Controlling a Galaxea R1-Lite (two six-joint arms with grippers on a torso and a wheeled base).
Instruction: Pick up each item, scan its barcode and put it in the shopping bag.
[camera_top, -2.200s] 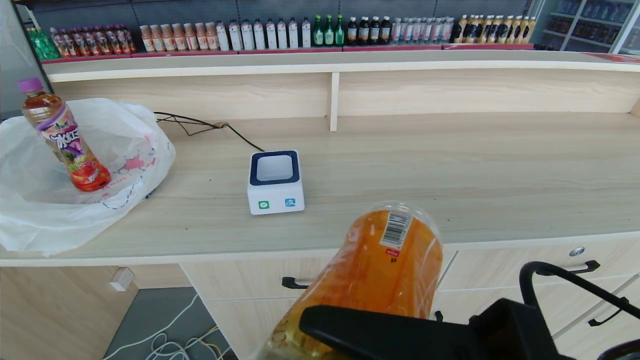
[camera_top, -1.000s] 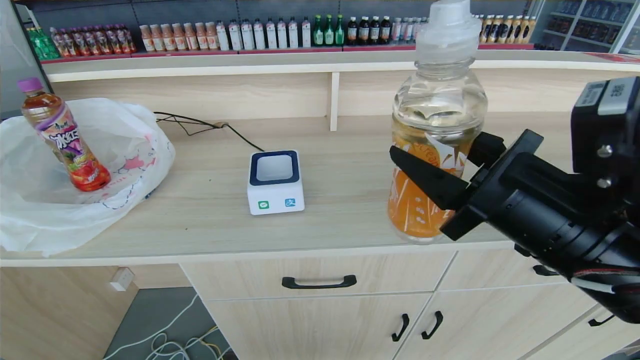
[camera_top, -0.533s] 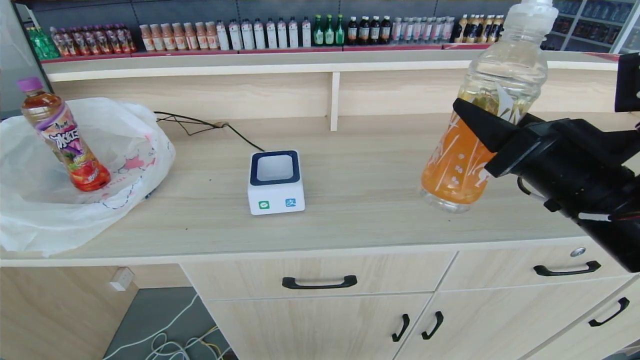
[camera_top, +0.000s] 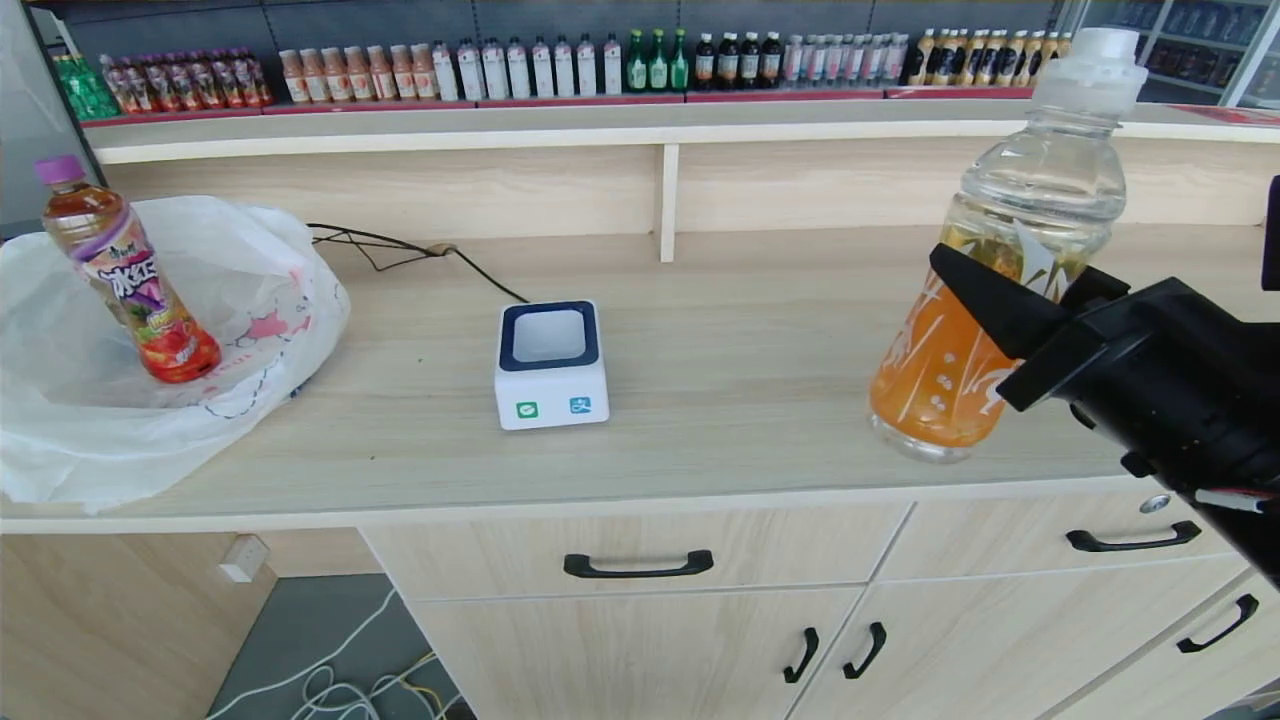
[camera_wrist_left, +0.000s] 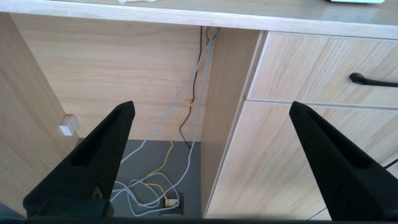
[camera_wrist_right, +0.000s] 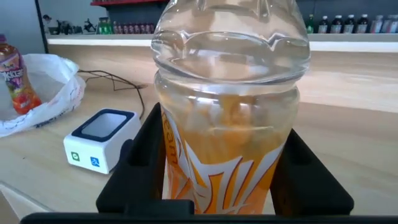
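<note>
Right hand (camera_top: 992, 275) grips the bottle (camera_top: 935, 380), orange label streaked with white.

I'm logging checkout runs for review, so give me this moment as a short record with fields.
right gripper: shut on orange drink bottle
orange drink bottle: slightly tilted, cap up, over the counter, right of the scanner
scanner: white box, mid-counter, window facing up
shopping bag: white plastic, at the counter's left end
tea bottle: in the shopping bag, leaning, purple cap up
left gripper: open, below counter level, facing cabinets
</note>
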